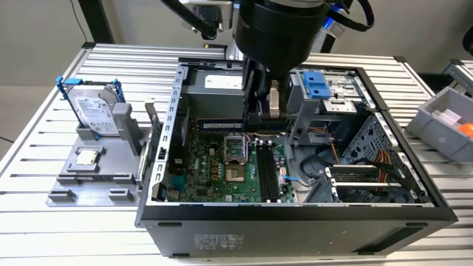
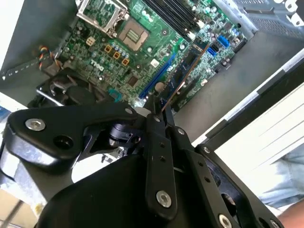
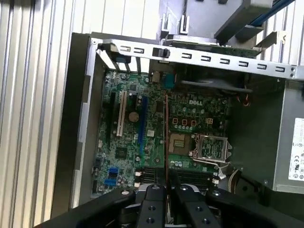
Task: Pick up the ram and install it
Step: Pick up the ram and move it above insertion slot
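Note:
The ram (image 1: 220, 126) is a thin dark blue-green stick with a pale label. It hangs inside the open computer case (image 1: 159, 166), above the green motherboard (image 1: 214, 174). My gripper (image 1: 260, 123) is shut on it near its middle. In the first wrist view the ram (image 3: 166, 137) shows edge-on as a thin line running out from between the fingertips of the gripper (image 3: 166, 186). The second wrist view has the ram (image 2: 185, 76) slanting away from the gripper (image 2: 159, 111) over the board. The long black memory slots (image 1: 266, 172) lie below, beside the processor socket (image 1: 235, 149).
A silver hard drive (image 1: 96, 113) stands in a grey holder at the exterior view's left. A grey bin (image 1: 443, 119) with an orange item sits at the right. The case holds a blue drive latch (image 1: 316, 83), orange cables (image 1: 384, 166) and a power supply (image 1: 214, 82).

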{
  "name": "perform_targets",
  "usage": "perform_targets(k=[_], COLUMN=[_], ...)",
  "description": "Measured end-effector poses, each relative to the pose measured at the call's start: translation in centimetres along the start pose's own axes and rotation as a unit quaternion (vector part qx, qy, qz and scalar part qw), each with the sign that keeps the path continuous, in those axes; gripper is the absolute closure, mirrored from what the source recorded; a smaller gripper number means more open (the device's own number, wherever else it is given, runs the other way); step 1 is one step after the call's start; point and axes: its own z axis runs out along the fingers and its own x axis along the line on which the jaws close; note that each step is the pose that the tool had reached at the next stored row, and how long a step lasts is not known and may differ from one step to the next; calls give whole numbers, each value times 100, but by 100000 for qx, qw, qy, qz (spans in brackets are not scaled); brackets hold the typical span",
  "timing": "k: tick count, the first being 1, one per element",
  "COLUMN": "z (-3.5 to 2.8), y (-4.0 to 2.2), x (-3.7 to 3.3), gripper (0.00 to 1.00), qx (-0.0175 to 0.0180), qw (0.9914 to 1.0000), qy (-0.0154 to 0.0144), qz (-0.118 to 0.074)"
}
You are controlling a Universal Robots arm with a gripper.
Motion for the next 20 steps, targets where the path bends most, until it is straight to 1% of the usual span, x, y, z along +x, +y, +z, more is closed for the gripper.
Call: perform_targets(k=[2,3,6,9,20], z=[2,3,5,-3,-33], y=[0,0,-6,-134,-635], x=[0,0,0,7,34], gripper=[100,100,100,100,100], qx=[72,110,214,208,126], qw=[99984,99962,99864,99862,99862], qy=[-103,-157,-291,-278,-274], qz=[1794,2740,5210,5247,5251])
